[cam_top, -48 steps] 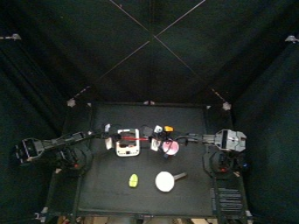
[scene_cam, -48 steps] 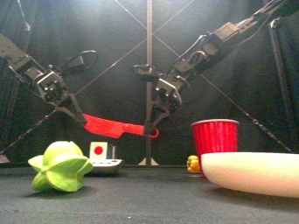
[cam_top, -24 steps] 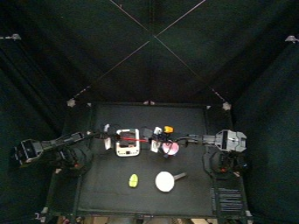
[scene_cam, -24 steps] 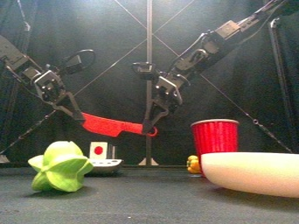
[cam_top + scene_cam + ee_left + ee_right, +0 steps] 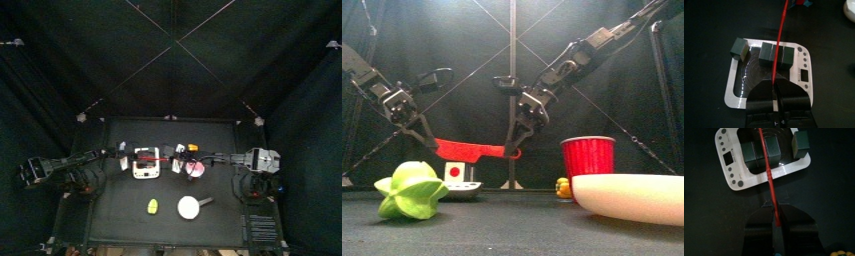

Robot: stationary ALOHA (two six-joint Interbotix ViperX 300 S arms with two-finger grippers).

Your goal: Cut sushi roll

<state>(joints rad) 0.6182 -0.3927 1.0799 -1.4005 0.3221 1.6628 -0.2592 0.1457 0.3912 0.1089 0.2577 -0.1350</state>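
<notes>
The sushi roll lies as four dark green pieces (image 5: 769, 52) on a white cooktop (image 5: 743, 86); the right wrist view also shows the pieces (image 5: 774, 148). A red knife (image 5: 476, 150) hangs level above them, held at both ends. My left gripper (image 5: 425, 138) is shut on its left end and my right gripper (image 5: 516, 150) is shut on its right end. In the wrist views the knife is edge-on as a thin red line (image 5: 781, 40) (image 5: 765, 163), crossing between two adjoining pieces. In the top view the knife (image 5: 150, 157) lies over the cooktop (image 5: 144, 170).
A red cup (image 5: 587, 158) and a white pan (image 5: 629, 198) stand front right. A green star-shaped fruit (image 5: 409, 192) sits front left. A small yellow thing (image 5: 564, 186) is beside the cup. A small orange item (image 5: 191, 148) lies behind the cup.
My left gripper has come down, so the knife's left end dropped and the blade now sits level. My right gripper has barely moved.
</notes>
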